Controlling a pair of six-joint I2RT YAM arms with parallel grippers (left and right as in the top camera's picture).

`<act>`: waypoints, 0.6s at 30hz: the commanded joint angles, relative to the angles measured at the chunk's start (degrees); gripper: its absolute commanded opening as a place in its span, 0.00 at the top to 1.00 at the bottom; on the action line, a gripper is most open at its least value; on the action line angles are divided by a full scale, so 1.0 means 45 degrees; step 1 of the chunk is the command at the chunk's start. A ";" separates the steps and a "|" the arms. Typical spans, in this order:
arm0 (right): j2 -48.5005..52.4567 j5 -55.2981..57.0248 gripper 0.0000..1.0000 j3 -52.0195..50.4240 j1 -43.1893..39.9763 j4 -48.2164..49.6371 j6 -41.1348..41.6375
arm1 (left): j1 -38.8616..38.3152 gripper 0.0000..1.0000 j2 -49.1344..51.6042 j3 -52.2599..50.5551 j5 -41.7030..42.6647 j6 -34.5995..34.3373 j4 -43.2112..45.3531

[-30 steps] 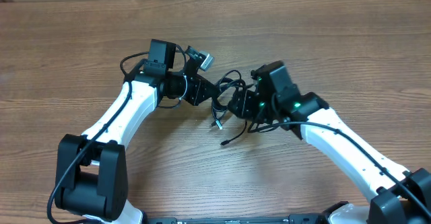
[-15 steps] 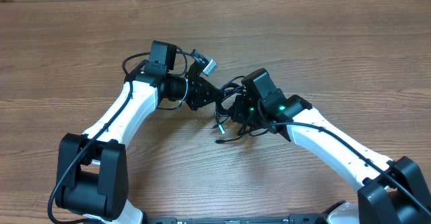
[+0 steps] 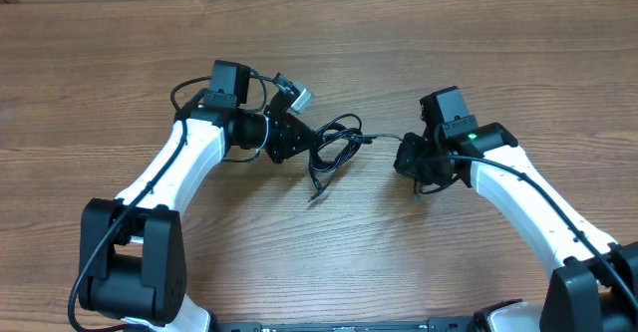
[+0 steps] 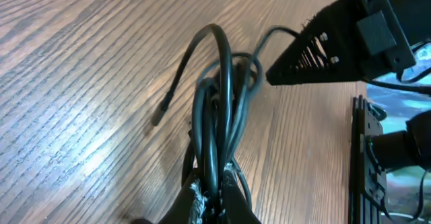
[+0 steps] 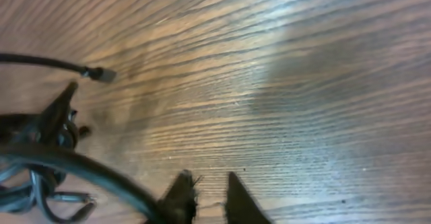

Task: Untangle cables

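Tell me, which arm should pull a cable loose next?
Probably right. The left end effector is pinching the cable bundle, anchoring it; the right end effector sits beside a strand leading out.

Cables (image 3: 334, 148) held above the table (image 3: 498, 53), at left claw (image 3: 307, 138), 1 strand perhaps as far as right claw (image 3: 403, 159).

A worktop (image 3: 498, 33) of warm brown wood is showing fine, darker grain lines running from nine to three o'clock, with pale glare washing across it in the wrist views. At centre, the cables (image 3: 334, 148) are showing plain black. The left arm (image 3: 169, 167) and right arm (image 3: 528, 192) are wearing white shells with black joints. The left end effector (image 3: 311, 143) and right end effector (image 3: 404, 158) are showing black, and a green light (image 3: 461, 123) is glowing at the right arm's twelve o'clock end.
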 commanded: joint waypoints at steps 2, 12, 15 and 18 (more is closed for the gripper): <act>-0.0316 -0.0471 0.73 0.0180 -0.0248 0.0015 -0.1666 | 0.0189 0.96 -0.0068 -0.0024 0.0850 0.0763 -0.0170; -0.0316 -0.0015 0.59 0.0175 -0.1141 -0.0010 -0.1817 | 0.0563 0.96 -0.0068 -0.0024 0.1375 0.1953 -0.0767; -0.0316 -0.0015 0.46 0.0175 -0.1137 0.0160 -0.1836 | 0.0563 0.96 -0.0068 -0.0024 0.1647 0.2176 -0.0899; -0.0316 -0.0219 0.45 0.0175 -0.1137 0.0374 -0.2191 | 0.0617 0.96 -0.0068 -0.0024 0.2157 0.1870 -0.0884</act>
